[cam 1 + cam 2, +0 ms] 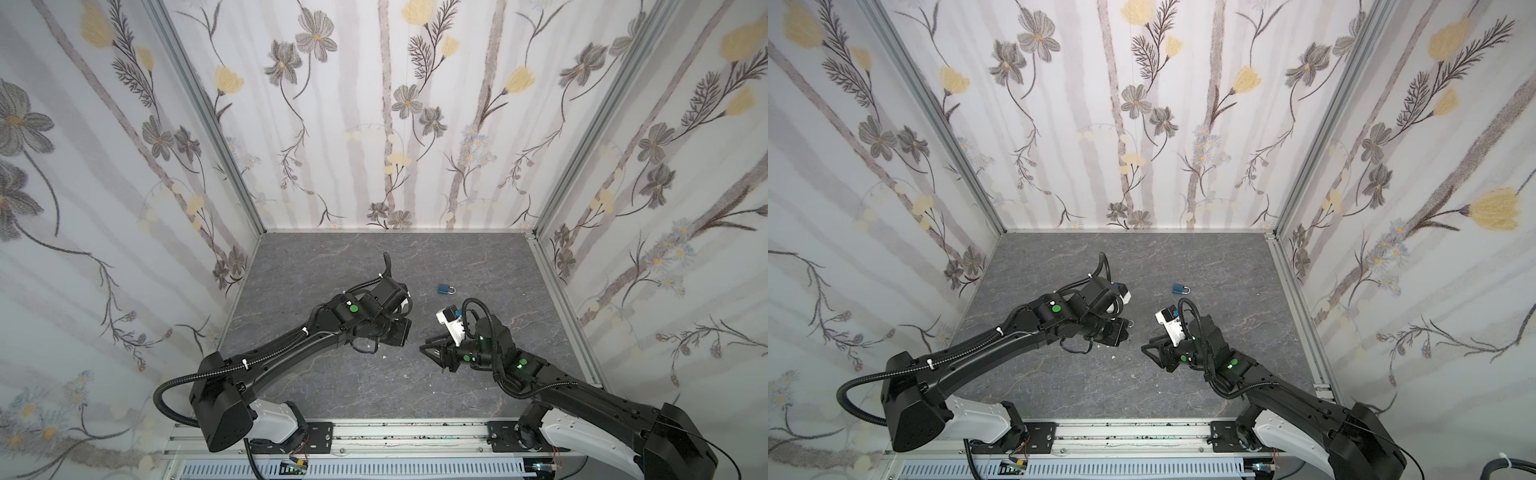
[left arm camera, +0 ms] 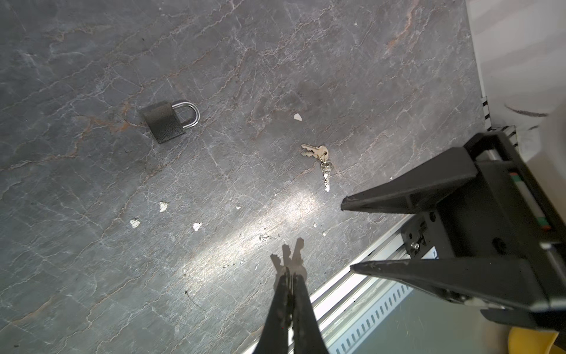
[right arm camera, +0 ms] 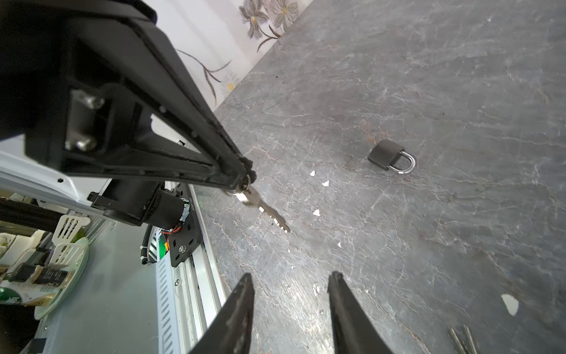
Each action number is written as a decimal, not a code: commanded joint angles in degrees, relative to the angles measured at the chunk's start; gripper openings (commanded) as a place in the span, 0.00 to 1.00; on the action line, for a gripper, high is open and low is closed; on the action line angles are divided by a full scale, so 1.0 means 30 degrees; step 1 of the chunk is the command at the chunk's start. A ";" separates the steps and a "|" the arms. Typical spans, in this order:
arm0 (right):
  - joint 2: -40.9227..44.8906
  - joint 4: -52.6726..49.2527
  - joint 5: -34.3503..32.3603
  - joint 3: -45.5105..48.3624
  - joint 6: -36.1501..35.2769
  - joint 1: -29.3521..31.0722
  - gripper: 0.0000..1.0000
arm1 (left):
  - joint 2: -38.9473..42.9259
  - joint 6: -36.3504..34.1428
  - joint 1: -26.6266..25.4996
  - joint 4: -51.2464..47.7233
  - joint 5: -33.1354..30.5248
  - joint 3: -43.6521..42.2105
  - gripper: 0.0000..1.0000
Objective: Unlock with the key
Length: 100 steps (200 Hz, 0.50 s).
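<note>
The padlock (image 1: 444, 288) (image 1: 1180, 288) lies flat on the grey table, blue in both top views and dark in the wrist views (image 2: 164, 122) (image 3: 385, 157), with its shackle closed. My left gripper (image 2: 289, 272) (image 1: 1128, 329) is shut on the key (image 3: 267, 212), whose toothed blade sticks out past the fingertips. It hovers left of and nearer than the padlock. My right gripper (image 3: 291, 280) (image 1: 424, 351) (image 2: 347, 236) is open and empty. It points at the left gripper, a short gap away.
A second bunch of keys (image 2: 321, 162) (image 3: 462, 337) lies on the table (image 1: 332, 374) between the grippers and the padlock. Small white chips (image 2: 164, 206) dot the surface. The aluminium front rail (image 2: 352, 285) runs along the near edge of the table. Flowered walls enclose three sides.
</note>
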<state>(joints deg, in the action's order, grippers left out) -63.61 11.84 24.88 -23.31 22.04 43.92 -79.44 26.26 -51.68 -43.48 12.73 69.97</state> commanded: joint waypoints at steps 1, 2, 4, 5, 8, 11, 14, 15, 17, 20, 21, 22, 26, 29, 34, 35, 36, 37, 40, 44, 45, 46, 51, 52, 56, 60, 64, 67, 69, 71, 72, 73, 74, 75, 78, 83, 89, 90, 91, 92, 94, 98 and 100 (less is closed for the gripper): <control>0.0226 0.1086 -0.0533 -0.0147 -0.0837 0.0313 0.39 | 0.0120 -0.0783 0.0008 -0.0799 0.0366 0.0582 0.00; 0.0227 0.1076 -0.0532 -0.0158 -0.0855 0.0336 0.39 | 0.0131 -0.0813 0.0004 -0.0828 0.0375 0.0596 0.00; 0.0221 0.1067 -0.0509 -0.0196 -0.0912 0.0354 0.39 | 0.0139 -0.0814 -0.0013 -0.0842 0.0405 0.0644 0.00; 0.0210 0.1066 -0.0505 -0.0212 -0.0922 0.0371 0.39 | 0.0140 -0.0829 -0.0007 -0.0864 0.0424 0.0671 0.00; 0.0226 0.1065 -0.0502 -0.0263 -0.0978 0.0409 0.39 | 0.0120 -0.0864 -0.0011 -0.0894 0.0489 0.0732 0.00; 0.0228 0.1021 -0.0487 -0.0335 -0.1051 0.0439 0.39 | 0.0132 -0.0897 -0.0027 -0.0916 0.0541 0.0794 0.00; 0.0214 0.0990 -0.0496 -0.0421 -0.1111 0.0487 0.39 | 0.0130 -0.0927 -0.0003 -0.0923 0.0577 0.0864 0.00; 0.0221 0.0968 -0.0499 -0.0441 -0.1124 0.0496 0.39 | 0.0121 -0.0944 -0.0016 -0.0934 0.0598 0.0884 0.00; 0.0226 0.0953 -0.0501 -0.0501 -0.1170 0.0504 0.39 | 0.0129 -0.0957 -0.0011 -0.0949 0.0636 0.0913 0.00; 0.0228 0.0911 -0.0502 -0.0555 -0.1236 0.0531 0.40 | 0.0140 -0.0975 -0.0008 -0.0993 0.0684 0.0952 0.00; 0.0214 0.0885 -0.0531 -0.0567 -0.1245 0.0533 0.40 | 0.0141 -0.0982 -0.0019 -0.0998 0.0681 0.0972 0.00; 0.0206 0.0872 -0.0531 -0.0588 -0.1264 0.0534 0.40 | 0.0156 -0.1001 -0.0024 -0.1001 0.0709 0.0982 0.00; 0.0199 0.0818 -0.0507 -0.0697 -0.1361 0.0563 0.41 | 0.0183 -0.1024 -0.0001 -0.0987 0.0781 0.1040 0.00; 0.0214 0.0770 -0.0502 -0.0774 -0.1432 0.0590 0.41 | 0.0187 -0.1038 -0.0007 -0.0998 0.0834 0.1089 0.00; 0.0213 0.0704 -0.0487 -0.0888 -0.1550 0.0619 0.42 | 0.0215 -0.1074 -0.0002 -0.0996 0.0956 0.1157 0.00; 0.0221 0.0694 -0.0494 -0.0924 -0.1578 0.0621 0.42 | 0.0208 -0.1076 -0.0001 -0.1014 0.0978 0.1162 0.00; 0.0225 0.0674 -0.0483 -0.0942 -0.1606 0.0622 0.42 | 0.0204 -0.1092 0.0000 -0.1009 0.1004 0.1179 0.00; 0.0226 0.0635 -0.0507 -0.0981 -0.1635 0.0637 0.42 | 0.0202 -0.1099 -0.0015 -0.0991 0.1017 0.1188 0.00; 0.0221 0.0604 -0.0502 -0.1051 -0.1708 0.0651 0.43 | 0.0230 -0.1121 -0.0002 -0.0987 0.1098 0.1221 0.00; 0.0226 0.0521 -0.0533 -0.1184 -0.1819 0.0687 0.43 | 0.0277 -0.1143 0.0000 -0.0956 0.1184 0.1244 0.00; 0.0227 0.0500 -0.0532 -0.1189 -0.1844 0.0684 0.43 | 0.0268 -0.1140 0.0000 -0.0951 0.1195 0.1249 0.00; 0.0213 0.0475 -0.0532 -0.1236 -0.1856 0.0683 0.43 | 0.0293 -0.1153 0.0000 -0.0933 0.1215 0.1252 0.00; 0.0199 0.0382 -0.0531 -0.1353 -0.1989 0.0710 0.44 | 0.0331 -0.1163 0.0001 -0.0901 0.1288 0.1270 0.00; 0.0185 0.0372 -0.0531 -0.1376 -0.2031 0.0711 0.44 | 0.0339 -0.1164 -0.0014 -0.0894 0.1305 0.1277 0.00; 0.0165 0.0283 -0.0553 -0.1495 -0.2093 0.0737 0.44 | 0.0363 -0.1166 -0.0001 -0.0888 0.1413 0.1284 0.00; 0.0120 0.0179 -0.0547 -0.1596 -0.2178 0.0740 0.44 | 0.0350 -0.1195 0.0013 -0.0870 0.1500 0.1332 0.00; 0.0097 0.0105 -0.0545 -0.1679 -0.2255 0.0740 0.44 | 0.0351 -0.1195 0.0003 -0.0896 0.1584 0.1342 0.00; 0.0062 0.0055 -0.0533 -0.1757 -0.2313 0.0762 0.44 | 0.0366 -0.1217 0.0001 -0.0887 0.1670 0.1365 0.00; 0.0040 0.0021 -0.0546 -0.1789 -0.2332 0.0768 0.44 | 0.0381 -0.1223 -0.0014 -0.0901 0.1710 0.1414 0.00; 0.0013 -0.0017 -0.0535 -0.1834 -0.2373 0.0769 0.44 | 0.0399 -0.1224 -0.0025 -0.0890 0.1749 0.1405 0.00; 0.0003 -0.0018 -0.0533 -0.1851 -0.2385 0.0769 0.44 | 0.0388 -0.1224 -0.0012 -0.0903 0.1770 0.1418 0.00; -0.0001 -0.0019 -0.0532 -0.1860 -0.2391 0.0770 0.44 | 0.0382 -0.1224 -0.0006 -0.0894 0.1781 0.1424 0.00; -0.0018 -0.0048 -0.0532 -0.1879 -0.2408 0.0770 0.44 | 0.0379 -0.1224 -0.0003 -0.0890 0.1801 0.1442 0.00; -0.0027 -0.0049 -0.0531 -0.1918 -0.2417 0.0770 0.44 | 0.0392 -0.1224 -0.0001 -0.0888 0.1811 0.1437 0.00; -0.0049 -0.0082 -0.0494 -0.1974 -0.2461 0.0770 0.44 | 0.0389 -0.1224 -0.0014 -0.0886 0.1845 0.1432 0.00; -0.0129 -0.0085 -0.0424 -0.2033 -0.2498 0.0798 0.44 | 0.0455 -0.1224 0.0006 -0.0859 0.1878 0.1431 0.00; -0.0209 -0.0166 -0.0375 -0.2127 -0.2556 0.0799 0.44 | 0.0472 -0.1225 0.0000 -0.0828 0.1899 0.1420 0.00; -0.0225 -0.0166 -0.0365 -0.2159 -0.2564 0.0799 0.44 | 0.0483 -0.1225 0.0000 -0.0813 0.1889 0.1411 0.00; -0.0247 -0.0166 -0.0345 -0.2175 -0.2568 0.0799 0.44 | 0.0473 -0.1225 0.0000 -0.0806 0.1913 0.1391 0.00; -0.0273 -0.0180 -0.0336 -0.2197 -0.2570 0.0799 0.44 | 0.0469 -0.1224 0.0000 -0.0802 0.1911 0.1397 0.00; -0.0285 -0.0213 -0.0306 -0.2214 -0.2594 0.0821 0.44 | 0.0502 -0.1224 -0.0007 -0.0784 0.1924 0.1400 0.00; -0.0342 -0.0246 -0.0270 -0.2267 -0.2627 0.0842 0.44 | 0.0496 -0.1224 -0.0002 -0.0772 0.1933 0.1376 0.00; -0.0376 -0.0266 -0.0283 -0.2320 -0.2652 0.0854 0.44 | 0.0538 -0.1232 0.0000 -0.0784 0.1959 0.1373 0.00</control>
<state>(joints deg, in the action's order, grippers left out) -63.88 11.94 23.64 -28.97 16.14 46.24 -78.39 23.53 -51.70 -45.65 17.17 73.63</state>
